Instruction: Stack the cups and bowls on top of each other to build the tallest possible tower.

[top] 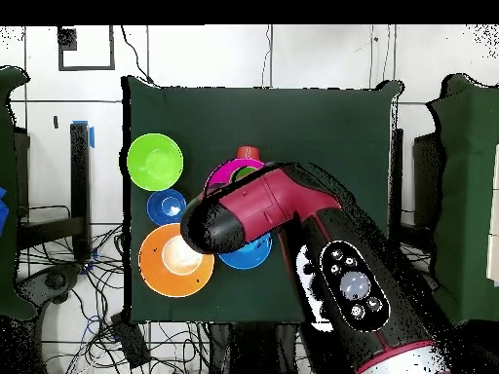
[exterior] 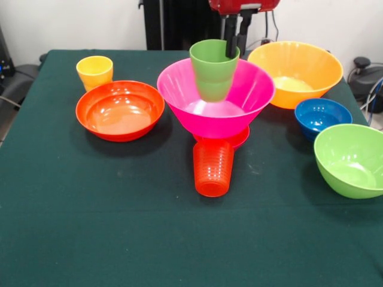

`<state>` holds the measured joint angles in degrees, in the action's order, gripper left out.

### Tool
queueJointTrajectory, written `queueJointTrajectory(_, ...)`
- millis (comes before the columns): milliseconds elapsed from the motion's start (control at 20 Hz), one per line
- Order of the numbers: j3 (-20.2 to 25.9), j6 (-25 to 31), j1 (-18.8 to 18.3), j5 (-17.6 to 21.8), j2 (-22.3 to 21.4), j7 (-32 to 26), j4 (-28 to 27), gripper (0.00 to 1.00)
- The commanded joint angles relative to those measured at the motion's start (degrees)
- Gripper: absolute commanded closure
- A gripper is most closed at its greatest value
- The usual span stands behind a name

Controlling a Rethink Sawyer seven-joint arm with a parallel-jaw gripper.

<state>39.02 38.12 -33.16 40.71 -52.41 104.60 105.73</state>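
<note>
My gripper (exterior: 231, 52) is shut on the far rim of the light green cup (exterior: 213, 70). The cup hangs in the mouth of the large pink bowl (exterior: 179, 95), above its floor. The pink bowl rests on a small magenta bowl (exterior: 240, 139), of which only the rim shows; together they make the tower. The ribbed orange-red cup (exterior: 213, 168) lies on its side on the cloth just in front of it. In the overhead view the arm (top: 263, 209) hides the gripper; the pink bowl (top: 220, 178) and the orange-red cup (top: 249, 152) peek out beside it.
The yellow cup (exterior: 94, 72) and the shallow red-orange bowl (exterior: 119, 110) are to the left. On the right stand the yellow-orange bowl (exterior: 295, 72), the small dark blue bowl (exterior: 323, 116) and the lime green bowl (exterior: 353, 158). A medium blue bowl (top: 249, 257) shows under the arm.
</note>
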Motion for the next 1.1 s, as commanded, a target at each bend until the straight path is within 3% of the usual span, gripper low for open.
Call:
queueJointTrajectory(50,1.21,-3.49,-1.07,5.68,3.39,-9.28,-1.90,1.00)
queueJointTrajectory(500,0.11,-5.66,-0.15,7.75,3.44,-6.84,-1.77,1.00)
queueJointTrajectory(1100,-1.27,-2.09,1.14,6.89,2.76,-4.59,-0.67,1.00)
